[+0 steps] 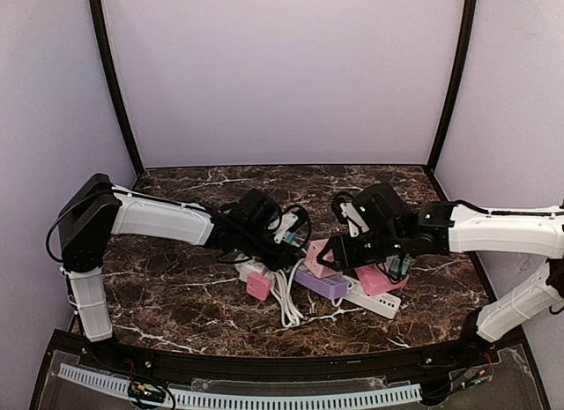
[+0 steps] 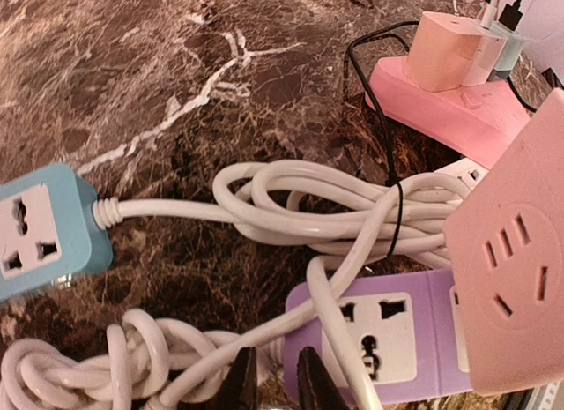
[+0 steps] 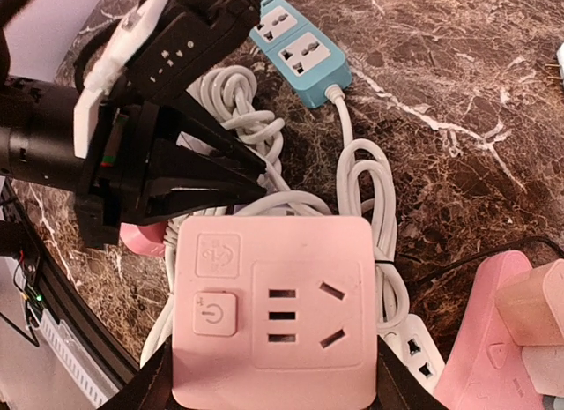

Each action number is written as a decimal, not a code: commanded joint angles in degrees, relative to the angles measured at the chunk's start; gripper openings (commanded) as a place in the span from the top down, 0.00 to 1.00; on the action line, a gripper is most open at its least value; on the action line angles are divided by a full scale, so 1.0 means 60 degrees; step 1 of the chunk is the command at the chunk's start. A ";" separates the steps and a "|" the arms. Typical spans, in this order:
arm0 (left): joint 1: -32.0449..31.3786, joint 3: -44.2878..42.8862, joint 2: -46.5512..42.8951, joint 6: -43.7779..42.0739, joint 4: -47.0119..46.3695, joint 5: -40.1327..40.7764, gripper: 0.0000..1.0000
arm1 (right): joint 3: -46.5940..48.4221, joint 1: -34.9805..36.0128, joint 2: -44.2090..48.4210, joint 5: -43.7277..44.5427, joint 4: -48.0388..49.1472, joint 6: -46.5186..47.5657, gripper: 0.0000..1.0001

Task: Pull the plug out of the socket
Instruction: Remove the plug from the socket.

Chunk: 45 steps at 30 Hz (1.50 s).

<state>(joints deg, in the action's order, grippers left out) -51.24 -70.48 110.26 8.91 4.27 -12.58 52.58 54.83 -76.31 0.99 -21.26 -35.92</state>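
Note:
My right gripper (image 3: 273, 385) is shut on the pink square socket (image 3: 273, 313), one finger on each side of it. The socket's face, with a power button, looks up at the camera and its slots are empty. The plug is hidden from me. In the top view the socket (image 1: 319, 256) hangs above the cable pile in the right gripper (image 1: 339, 251). My left gripper (image 2: 275, 379) hovers low over the white cables (image 2: 335, 198) beside a purple power strip (image 2: 388, 339). Its jaws stand a narrow gap apart, and a cable crosses just beyond the tips.
A blue power strip (image 2: 40, 229) lies to the left. A pink strip (image 2: 449, 110) carries a peach charger (image 2: 445, 50) and other adapters. A white strip (image 1: 374, 302) lies under the purple one. A small pink piece (image 1: 258, 287) sits by the cable bundle (image 1: 286, 304).

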 commanded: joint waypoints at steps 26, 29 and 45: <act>0.0565 0.0971 -0.3030 -0.0393 0.1215 0.0897 0.49 | 0.5143 0.1027 -0.3541 0.1250 -0.3992 0.0790 1.00; 0.0571 0.0986 -0.3052 -0.0387 0.1227 0.0927 0.48 | 0.5292 0.1021 -0.3276 0.1528 -0.3984 0.0819 1.00; 0.0656 0.1600 -0.4321 -0.0177 0.0824 0.1012 0.40 | 0.4541 0.0287 -0.2495 0.2183 -0.3199 0.0192 1.00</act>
<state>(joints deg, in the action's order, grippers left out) -47.77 -62.04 88.01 8.16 9.63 -7.94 80.53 58.78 -93.71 9.41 -42.61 -33.52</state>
